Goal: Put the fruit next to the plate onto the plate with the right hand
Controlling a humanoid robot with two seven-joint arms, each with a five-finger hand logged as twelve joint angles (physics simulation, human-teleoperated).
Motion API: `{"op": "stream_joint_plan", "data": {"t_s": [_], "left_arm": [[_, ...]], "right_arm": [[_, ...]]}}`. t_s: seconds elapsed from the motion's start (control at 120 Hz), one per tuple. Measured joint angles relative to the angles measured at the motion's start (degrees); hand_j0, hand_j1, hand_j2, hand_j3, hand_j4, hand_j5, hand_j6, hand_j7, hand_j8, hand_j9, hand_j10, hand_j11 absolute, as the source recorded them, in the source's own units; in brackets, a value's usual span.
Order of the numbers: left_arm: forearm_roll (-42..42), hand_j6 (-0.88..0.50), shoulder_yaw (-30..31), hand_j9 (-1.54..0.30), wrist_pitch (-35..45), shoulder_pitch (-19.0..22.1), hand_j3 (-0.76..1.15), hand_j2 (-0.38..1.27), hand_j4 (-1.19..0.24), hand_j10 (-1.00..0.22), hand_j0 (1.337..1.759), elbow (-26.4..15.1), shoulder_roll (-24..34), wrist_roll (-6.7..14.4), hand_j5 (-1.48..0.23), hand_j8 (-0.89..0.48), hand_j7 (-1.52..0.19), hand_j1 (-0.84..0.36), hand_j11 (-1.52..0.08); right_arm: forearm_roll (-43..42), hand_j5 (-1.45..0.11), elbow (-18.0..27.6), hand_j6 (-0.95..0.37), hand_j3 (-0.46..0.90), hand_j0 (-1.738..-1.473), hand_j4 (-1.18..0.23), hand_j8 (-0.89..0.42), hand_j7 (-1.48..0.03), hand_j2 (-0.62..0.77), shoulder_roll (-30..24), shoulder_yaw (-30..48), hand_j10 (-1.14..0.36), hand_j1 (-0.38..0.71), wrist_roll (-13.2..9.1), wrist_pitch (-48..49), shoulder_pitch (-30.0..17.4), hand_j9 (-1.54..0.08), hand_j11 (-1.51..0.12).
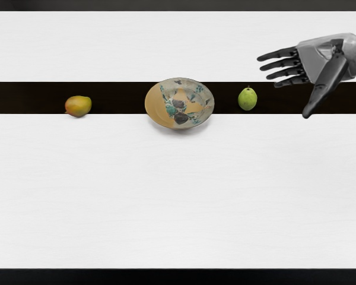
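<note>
Simulated tabletop test scene: plain white table (pixel 178 196) with a dark band (pixel 24 98), flat rendered shading.

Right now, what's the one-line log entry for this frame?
right hand open, holding nothing | small green pear right of patterned round plate | orange-yellow mango far left of plate

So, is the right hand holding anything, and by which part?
Nothing is held. The right hand is open and empty, apart from the green fruit to its left.
</note>
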Motion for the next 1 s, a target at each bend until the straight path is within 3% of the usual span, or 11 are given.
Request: {"op": "stream_joint_plan", "data": {"t_s": [0.183,0.258,0.425,0.575,0.892,1.0], "left_arm": [[0.0,0.0,-0.01,0.0,0.01,0.0,0.0,0.0,0.0,0.0,1.658,0.0,0.0,0.0,0.0,0.0,0.0,0.35,0.0],[0.0,0.0,-0.01,0.0,0.01,0.0,0.0,0.0,0.0,0.0,1.658,0.0,0.0,0.0,0.0,0.0,0.0,0.35,0.0],[0.0,0.0,0.0,0.0,0.02,0.0,0.0,0.0,0.0,0.0,1.658,0.0,0.0,0.0,0.0,0.0,0.0,0.35,0.0],[0.0,0.0,0.0,0.0,-0.01,0.0,0.0,0.0,0.0,0.0,1.658,0.0,0.0,0.0,0.0,0.0,0.0,0.35,0.0],[0.0,0.0,0.0,0.0,-0.01,0.0,0.0,0.0,0.0,0.0,1.658,0.0,0.0,0.0,0.0,0.0,0.0,0.35,0.0],[0.0,0.0,0.0,0.0,-0.01,0.0,0.0,0.0,0.0,0.0,1.658,0.0,0.0,0.0,0.0,0.0,0.0,0.35,0.0]], "right_arm": [[-1.07,-0.02,-1.3,-0.02,0.0,-1.658,-0.02,-0.02,-0.02,0.0,2.52,-0.4,-0.02,-0.33,-0.05,0.02,2.04,-0.02,-0.02],[-7.31,-0.03,-8.72,-0.02,0.0,-1.658,-0.02,-0.02,-0.03,0.0,8.98,-0.56,-0.02,-0.33,-0.06,0.01,3.41,-0.03,-0.03],[-31.56,-0.03,-24.37,-0.02,0.0,-1.658,-0.02,-0.02,-0.03,0.0,26.14,-3.65,-0.02,-0.33,-0.06,-3.6,6.02,-0.03,-0.03],[-39.4,-0.03,-35.68,-0.03,0.0,-1.658,-0.02,-0.02,-0.03,0.0,37.64,-9.14,-0.02,-0.32,-0.06,-10.82,7.34,-0.03,-0.03],[-41.64,-0.03,-41.35,-0.03,0.0,-1.658,-0.03,-0.03,-0.03,0.0,44.42,-10.99,-0.03,-0.32,-0.06,-23.9,0.53,-0.03,-0.03],[-41.7,-0.03,-45.96,-0.03,0.0,-1.658,-0.03,-0.03,-0.03,0.0,47.79,-11.1,-0.03,-0.32,-0.06,-26.4,-1.22,-0.03,-0.03]]}}
